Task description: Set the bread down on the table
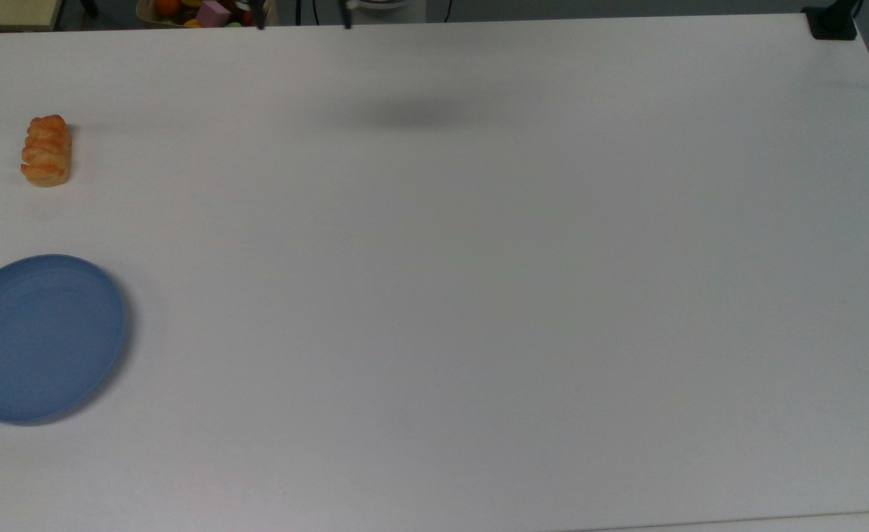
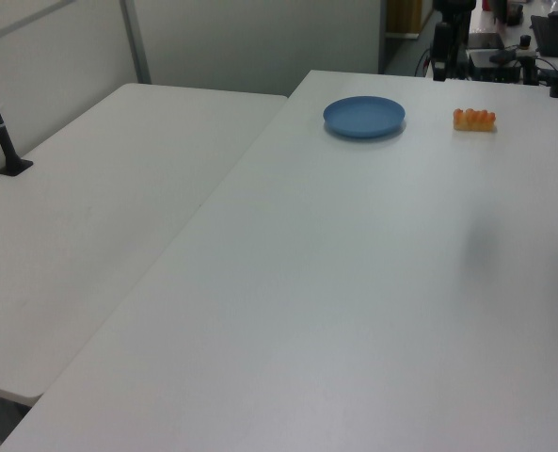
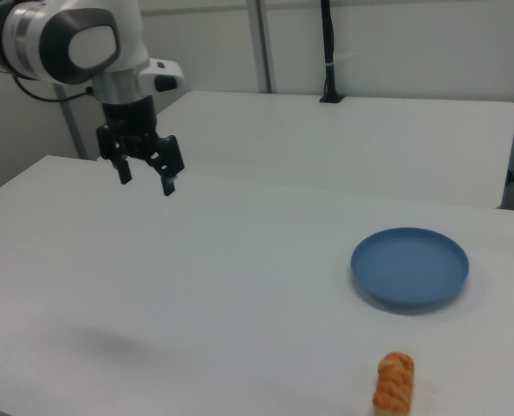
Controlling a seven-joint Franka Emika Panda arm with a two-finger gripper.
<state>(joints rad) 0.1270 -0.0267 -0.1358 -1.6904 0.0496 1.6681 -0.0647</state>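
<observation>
The bread (image 1: 46, 151), a small golden-orange ridged roll, lies on the white table (image 1: 479, 295) near the top view's left edge, with nothing touching it. It also appears at the far right in the left view (image 2: 473, 120) and at the bottom in the right view (image 3: 393, 382). My gripper (image 3: 146, 182) hangs high above the table, open and empty, far from the bread. In the top view its two fingertips (image 1: 260, 24) just poke in at the upper edge, and its shadow falls on the table below them.
An empty blue plate (image 1: 39, 336) sits on the table, apart from the bread. A second white table (image 2: 90, 217) adjoins this one. A box of colourful toys (image 1: 205, 11) stands beyond the far edge. A black clamp (image 1: 832, 22) holds one corner.
</observation>
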